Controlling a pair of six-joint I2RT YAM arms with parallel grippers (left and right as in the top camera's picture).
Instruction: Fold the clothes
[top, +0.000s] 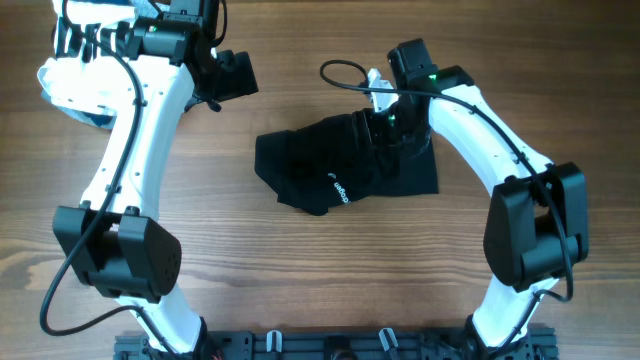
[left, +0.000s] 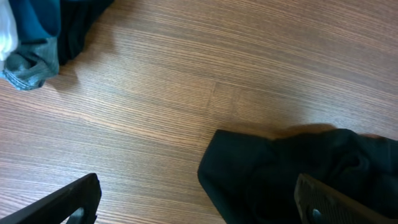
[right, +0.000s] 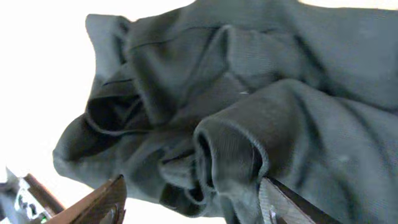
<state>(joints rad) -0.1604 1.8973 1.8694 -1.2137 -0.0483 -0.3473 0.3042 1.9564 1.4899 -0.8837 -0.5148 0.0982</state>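
Note:
The black garment (top: 345, 160) lies crumpled on the wooden table's middle, its small white logo (top: 338, 190) near its front edge. My right gripper (top: 387, 118) hangs over the garment's upper right part. In the right wrist view its fingers (right: 193, 208) are open, with a bunched cuff and folds of the garment (right: 236, 149) between them. My left gripper (top: 236, 73) is at the back left, apart from the garment. In the left wrist view its fingers (left: 199, 211) are open wide and empty, and the garment's left edge (left: 292, 168) lies below them.
A pile of white and blue clothes (top: 75, 90) sits at the back left corner under the left arm. Blue and grey pieces (left: 31, 50) show at the top left of the left wrist view. Bare wooden table (top: 300, 270) lies in front of the garment.

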